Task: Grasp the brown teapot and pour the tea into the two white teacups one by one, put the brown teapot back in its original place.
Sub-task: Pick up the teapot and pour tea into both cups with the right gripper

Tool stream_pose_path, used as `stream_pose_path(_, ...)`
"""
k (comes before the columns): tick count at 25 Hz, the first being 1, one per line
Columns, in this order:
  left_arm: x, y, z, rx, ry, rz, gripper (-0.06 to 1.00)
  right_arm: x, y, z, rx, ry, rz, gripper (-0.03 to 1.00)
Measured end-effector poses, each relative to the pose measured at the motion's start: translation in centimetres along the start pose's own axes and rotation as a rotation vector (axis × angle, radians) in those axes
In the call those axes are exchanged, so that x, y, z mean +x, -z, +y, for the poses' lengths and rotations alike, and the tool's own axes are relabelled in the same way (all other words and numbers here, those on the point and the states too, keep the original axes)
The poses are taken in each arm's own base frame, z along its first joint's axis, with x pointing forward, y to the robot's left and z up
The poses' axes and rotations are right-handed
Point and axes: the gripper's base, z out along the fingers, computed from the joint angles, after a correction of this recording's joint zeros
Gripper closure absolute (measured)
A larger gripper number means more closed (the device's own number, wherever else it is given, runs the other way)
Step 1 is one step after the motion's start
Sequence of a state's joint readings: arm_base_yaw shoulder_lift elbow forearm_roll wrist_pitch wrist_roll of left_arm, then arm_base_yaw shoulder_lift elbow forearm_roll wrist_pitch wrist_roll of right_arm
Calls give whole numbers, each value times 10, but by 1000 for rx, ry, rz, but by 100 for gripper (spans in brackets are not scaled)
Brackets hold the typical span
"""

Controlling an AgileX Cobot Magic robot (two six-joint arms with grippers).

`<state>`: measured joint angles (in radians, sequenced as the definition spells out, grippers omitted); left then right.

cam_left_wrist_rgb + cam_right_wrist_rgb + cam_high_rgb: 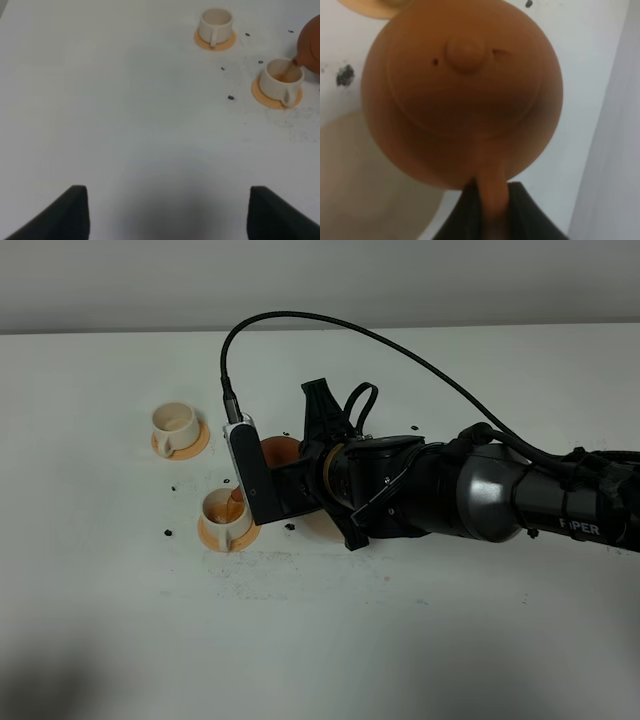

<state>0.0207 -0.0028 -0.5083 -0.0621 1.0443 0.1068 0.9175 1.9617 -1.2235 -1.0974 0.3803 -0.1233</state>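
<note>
My right gripper (300, 476) reaches across the middle and is shut on the loop handle (490, 192) of the brown teapot (278, 452). The pot is tilted, its spout (296, 62) over the nearer white teacup (226, 514), which holds orange-brown tea and sits on an orange saucer (264, 98). The teapot (462, 90) fills the right wrist view, knobbed lid towards the camera. The second white teacup (175, 423) stands on its saucer farther back left, apart from the pot; it also shows in the left wrist view (216, 22). The pale beige coaster (365, 185) lies beside the pot. My left gripper (170, 220) is open and empty, well short of the cups.
Small black specks (231, 97) are scattered on the white table (420, 640) around the cups. The right arm's black body (480, 495) and its looping cable (330, 325) span the table's middle and right. A grey wall (320, 280) runs along the back edge.
</note>
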Motion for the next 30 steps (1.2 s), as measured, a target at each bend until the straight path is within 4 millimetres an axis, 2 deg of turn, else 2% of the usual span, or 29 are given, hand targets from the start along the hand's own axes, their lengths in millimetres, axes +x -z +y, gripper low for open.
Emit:
stream_pose_path(10, 0, 0, 0, 0, 0, 0, 28, -1, 3, -10, 29, -2, 9, 85)
stream_pose_path(30, 0, 0, 0, 0, 0, 0, 28, 0, 2, -9, 28, 34, 17, 85)
